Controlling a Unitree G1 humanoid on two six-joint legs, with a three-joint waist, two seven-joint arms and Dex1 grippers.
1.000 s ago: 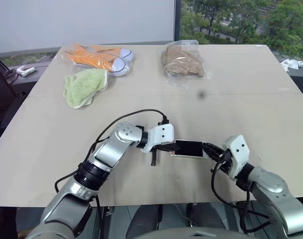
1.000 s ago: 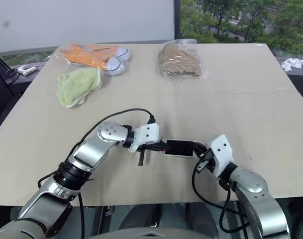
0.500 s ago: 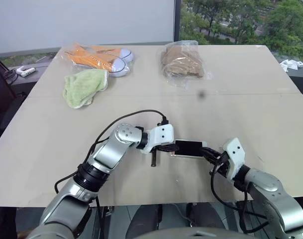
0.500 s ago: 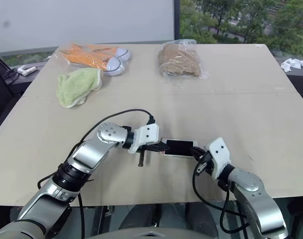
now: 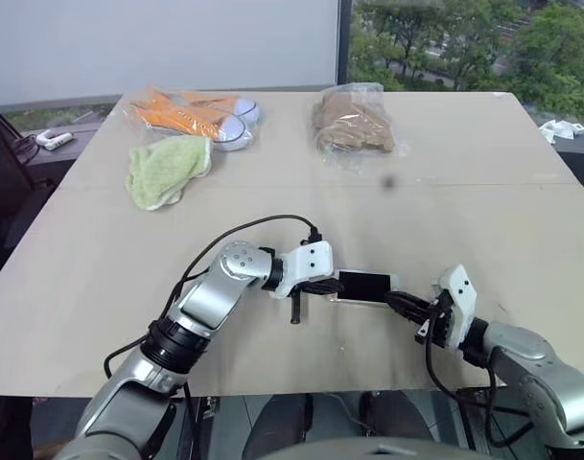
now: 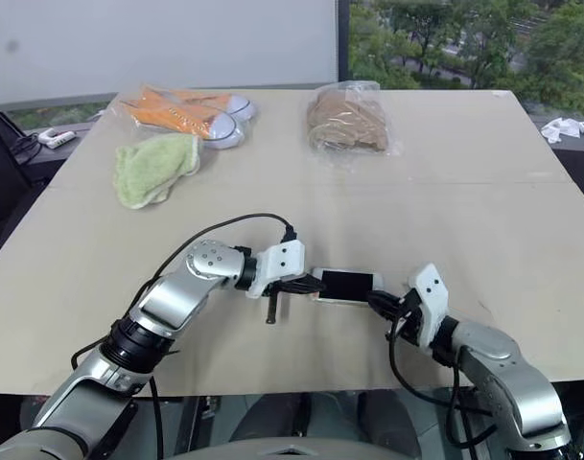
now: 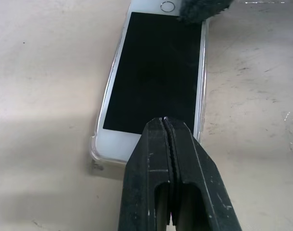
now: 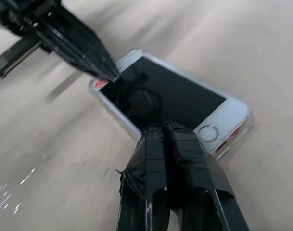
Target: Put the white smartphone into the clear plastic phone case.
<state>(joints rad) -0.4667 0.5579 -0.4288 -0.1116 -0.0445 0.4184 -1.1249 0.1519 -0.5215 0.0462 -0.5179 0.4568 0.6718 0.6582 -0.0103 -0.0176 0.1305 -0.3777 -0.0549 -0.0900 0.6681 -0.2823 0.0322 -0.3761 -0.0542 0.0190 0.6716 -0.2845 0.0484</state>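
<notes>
White smartphone seated in its clear case, pressed at both ends by closed grippers.

The flat white smartphone with black screen [image 7: 156, 77] lies face up in the thin clear plastic phone case [image 7: 96, 153], near the front edge of the beige table [image 5: 483, 220]. The left gripper [image 7: 166, 122], fingers pressed together, rests its tip on the phone's end opposite the home button; the right gripper [image 8: 163, 129], likewise closed and holding nothing, bears on the home-button end.

No readable text, label, brand, number or sign on anything.
</notes>
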